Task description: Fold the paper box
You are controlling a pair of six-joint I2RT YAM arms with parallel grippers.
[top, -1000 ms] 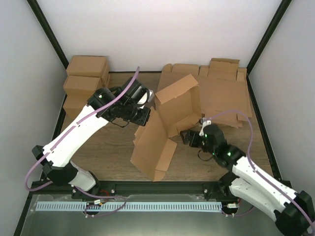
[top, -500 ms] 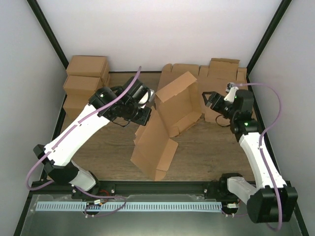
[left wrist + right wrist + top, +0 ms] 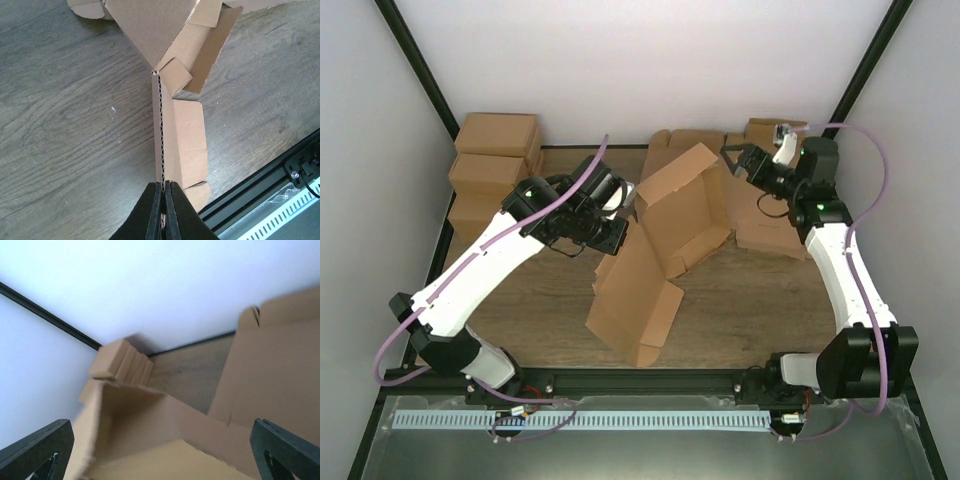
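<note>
The paper box (image 3: 665, 235) stands half-raised at mid-table, a large brown die-cut piece with one long panel sloping toward the front. My left gripper (image 3: 618, 228) is shut on that panel's upper edge. In the left wrist view the fingers (image 3: 156, 210) clamp the corrugated edge of the box (image 3: 182, 135), which runs straight away from them. My right gripper (image 3: 734, 160) hovers open by the box's back-right corner. In the right wrist view the gripper (image 3: 160, 430) has its jaws spread wide, and the box's raised wall (image 3: 165, 425) fills the space below, blurred.
Folded brown boxes (image 3: 495, 160) are stacked at the back left and show in the right wrist view too (image 3: 122, 362). A sheaf of flat blanks (image 3: 780, 205) lies at the back right under the right arm. A black rail (image 3: 640, 380) borders the front edge.
The right arm has swung from the table in front of the box up to its back-right corner, and its jaws have opened wider. The left gripper and the box have stayed put.
</note>
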